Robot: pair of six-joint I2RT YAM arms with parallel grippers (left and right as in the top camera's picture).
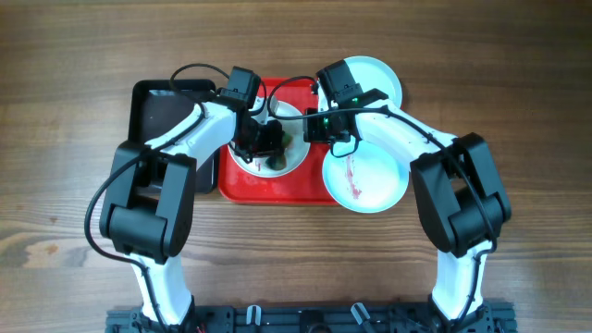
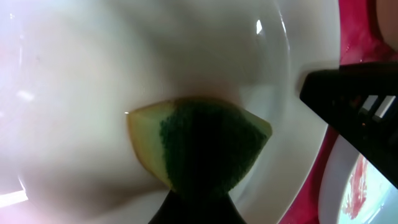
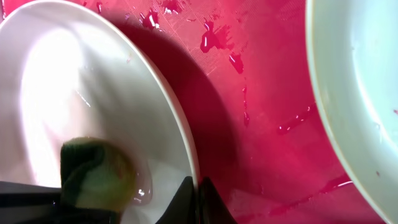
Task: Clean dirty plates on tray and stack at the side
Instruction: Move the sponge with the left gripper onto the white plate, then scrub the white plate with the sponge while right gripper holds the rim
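Nearest, a red-smeared pale blue plate [image 1: 365, 178] sits at the red tray [image 1: 277, 190]'s right end. On the tray, the left gripper [image 1: 264, 141] presses a clamped green-yellow sponge [image 2: 199, 146] onto the white plate [image 3: 81, 81], whose rim the right gripper [image 3: 194, 198] pinches. Another pale blue plate [image 1: 384, 79] lies beyond.
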